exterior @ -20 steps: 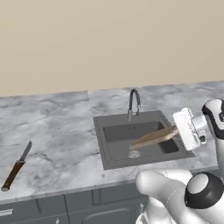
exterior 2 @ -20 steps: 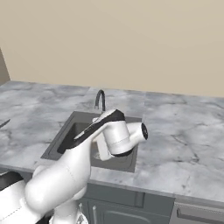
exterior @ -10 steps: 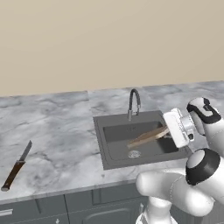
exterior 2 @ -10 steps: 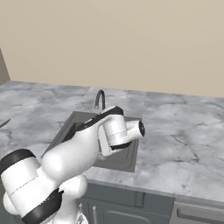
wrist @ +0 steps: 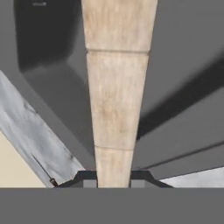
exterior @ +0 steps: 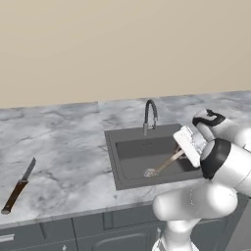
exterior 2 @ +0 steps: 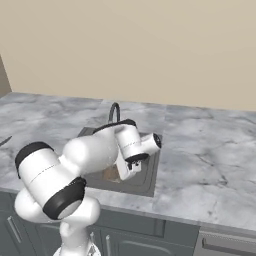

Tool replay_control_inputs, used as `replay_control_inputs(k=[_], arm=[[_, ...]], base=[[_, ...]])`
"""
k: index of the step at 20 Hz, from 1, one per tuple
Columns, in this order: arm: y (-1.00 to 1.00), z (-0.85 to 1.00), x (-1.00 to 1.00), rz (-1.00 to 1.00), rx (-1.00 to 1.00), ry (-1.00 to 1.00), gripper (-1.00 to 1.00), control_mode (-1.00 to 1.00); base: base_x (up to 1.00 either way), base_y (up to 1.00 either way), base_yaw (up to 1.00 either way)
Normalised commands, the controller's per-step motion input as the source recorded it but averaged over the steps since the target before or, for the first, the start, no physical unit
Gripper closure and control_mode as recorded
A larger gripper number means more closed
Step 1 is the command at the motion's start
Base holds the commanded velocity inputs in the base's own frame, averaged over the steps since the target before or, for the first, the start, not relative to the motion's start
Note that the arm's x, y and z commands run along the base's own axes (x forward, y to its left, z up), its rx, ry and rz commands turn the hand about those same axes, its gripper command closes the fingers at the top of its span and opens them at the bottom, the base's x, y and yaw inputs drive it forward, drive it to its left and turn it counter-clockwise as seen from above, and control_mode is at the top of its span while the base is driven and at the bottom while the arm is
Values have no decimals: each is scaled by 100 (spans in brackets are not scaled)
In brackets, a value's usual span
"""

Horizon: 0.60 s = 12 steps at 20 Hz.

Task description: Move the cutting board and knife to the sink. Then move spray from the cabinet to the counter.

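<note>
The cutting board (exterior: 165,163) is tilting steeply down into the sink (exterior: 128,158), its lower end now reaching the basin floor close to the round drain (exterior: 150,172), while its upper end is rising toward the sink's right rim. Over the last second it has been sinking lower and leaning further into the basin, having started out held higher above it. The pincer (exterior: 182,149) is clenched on the board's upper end; in the hand view the pale wood (wrist: 116,105) is running straight out from between the two dark fingertips (wrist: 85,177) toward the grey basin wall. This suggests the first move of the task is nearly finished, and that the board only needs letting go. The thin black faucet (exterior: 150,113) is arching over the sink's back edge, clear of the board. The knife (exterior: 17,189) is lying untouched near the front left part of the marble bench (exterior: 63,152), well apart from the sink, so it is probably the next thing to fetch before the spray.
</note>
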Motion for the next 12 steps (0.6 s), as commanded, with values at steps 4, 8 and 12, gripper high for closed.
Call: replay_control_inputs(k=[4,8,12], arm=[[0,-41,21,0,0,4,100,-100],[4,-33,15,0,10,-1,100,-100],[2,-7,-1,0,24,-16,100,-100]], base=[[0,0,0],[0,0,0],[0,0,0]])
